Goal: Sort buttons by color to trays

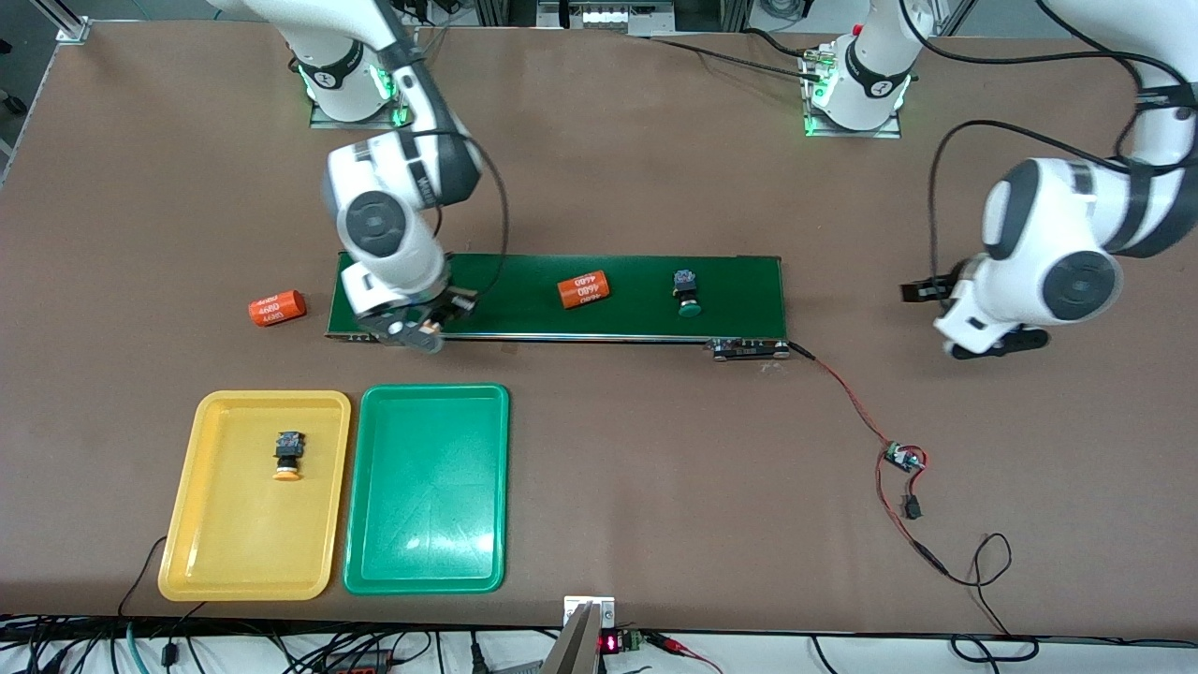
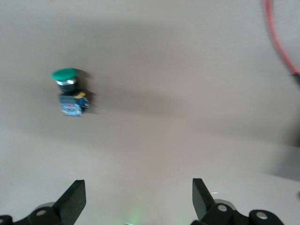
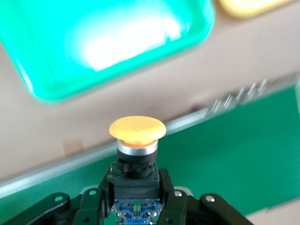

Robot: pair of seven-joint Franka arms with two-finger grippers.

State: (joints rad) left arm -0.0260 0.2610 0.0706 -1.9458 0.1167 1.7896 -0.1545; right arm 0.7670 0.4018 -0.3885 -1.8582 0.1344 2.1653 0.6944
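My right gripper (image 1: 418, 329) (image 3: 136, 187) hangs over the conveyor belt's end toward the right arm and is shut on an orange-yellow-capped button (image 3: 137, 140), cap pointing away from the wrist. A second orange-yellow button (image 1: 287, 457) lies in the yellow tray (image 1: 215, 552). The green tray (image 1: 426, 524) (image 3: 56, 70) beside it holds nothing. One green-capped button (image 1: 688, 292) lies on the belt. My left gripper (image 1: 994, 344) (image 2: 138, 190) is open over the bare table at the left arm's end; its wrist view shows another green button (image 2: 70, 91) lying on the table, apart from the fingers.
The dark-green conveyor belt (image 1: 524, 281) carries an orange cylinder (image 1: 583, 288); another orange cylinder (image 1: 277, 307) lies on the table off the belt's end. Red and black wires with a small circuit board (image 1: 903, 459) run from the belt toward the front camera.
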